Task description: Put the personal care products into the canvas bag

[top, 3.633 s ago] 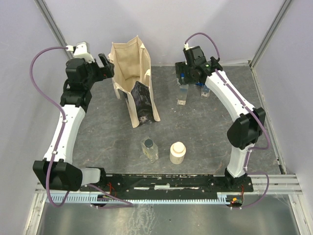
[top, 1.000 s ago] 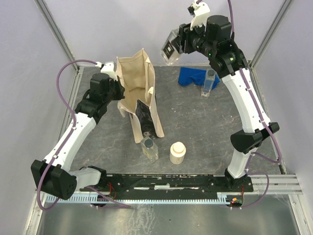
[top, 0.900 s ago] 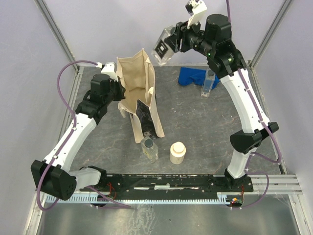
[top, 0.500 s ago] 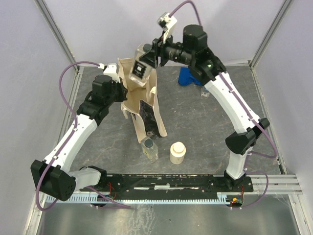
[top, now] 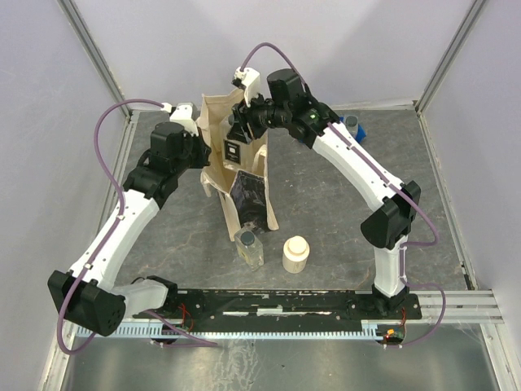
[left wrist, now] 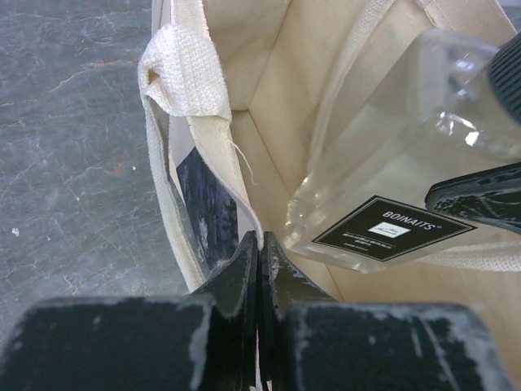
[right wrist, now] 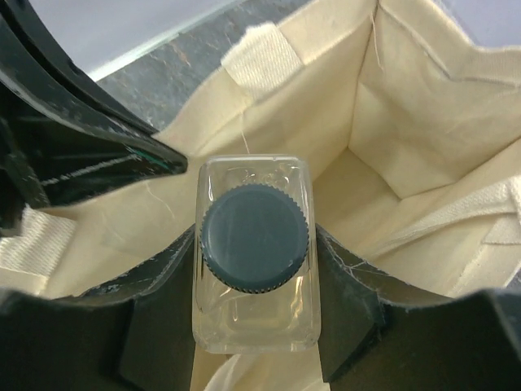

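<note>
The right arm (top: 358, 165) hides most of the blue cloth (top: 361, 131) and a bottle (top: 351, 122) beside it.

A robotics lab cell: plain lilac panels (top: 244, 32) (on aluminium posts (top: 88, 47)) wall in a grey table (top: 326, 232).

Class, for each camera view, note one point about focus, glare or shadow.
Top external: soft, even light, no hard shadows on the table. Left wrist: the left gripper is close and blurred; white glare spots on the clear bottle. Right wrist: the cap is crisp, the canvas bag evenly lit, the dark fingers lack detail.
</note>
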Motion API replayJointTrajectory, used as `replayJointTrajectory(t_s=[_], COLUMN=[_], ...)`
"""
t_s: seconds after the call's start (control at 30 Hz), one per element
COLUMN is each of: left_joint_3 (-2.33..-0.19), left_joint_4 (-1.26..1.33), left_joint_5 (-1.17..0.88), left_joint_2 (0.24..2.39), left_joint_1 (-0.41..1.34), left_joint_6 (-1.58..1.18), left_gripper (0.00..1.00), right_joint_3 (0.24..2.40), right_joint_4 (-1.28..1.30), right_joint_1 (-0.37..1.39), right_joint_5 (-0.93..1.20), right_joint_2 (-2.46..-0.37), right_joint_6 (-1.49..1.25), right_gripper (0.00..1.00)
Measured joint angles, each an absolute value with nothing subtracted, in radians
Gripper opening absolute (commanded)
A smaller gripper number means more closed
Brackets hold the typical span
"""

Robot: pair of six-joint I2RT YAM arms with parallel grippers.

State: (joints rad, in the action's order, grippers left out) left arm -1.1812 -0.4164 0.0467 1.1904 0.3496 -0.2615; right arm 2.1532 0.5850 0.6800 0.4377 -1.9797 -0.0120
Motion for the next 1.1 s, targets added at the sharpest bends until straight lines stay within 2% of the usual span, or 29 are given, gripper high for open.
replayJointTrajectory(t_s=[0.37,0.63,1.1], left_joint_3=[-1.195,-1.214,-1.213], left_joint_4=[-0.433,-0.432,-0.420], left_joint_5=[0.075,0.077,0.076], left_joint_2=[1.203,1.240,1.242], left_joint_1=[0.350,0.350,0.309], left_joint_6=[-0.249,-0.238,-0.237], left_gripper=[0.03,0.03,0.03], right_joint_3=[1.856,1.721,1.679], right_joint_4=[0.554,0.501,0.503], right_joint_1=[0.699,0.701,0.702], right_joint_5=[0.430,0.517,0.659], right_joint_2=[-1.933,-1.880,-1.826], right_joint_6=[0.131,0.218,0.267], right_gripper=[0.00,0.01,0.01])
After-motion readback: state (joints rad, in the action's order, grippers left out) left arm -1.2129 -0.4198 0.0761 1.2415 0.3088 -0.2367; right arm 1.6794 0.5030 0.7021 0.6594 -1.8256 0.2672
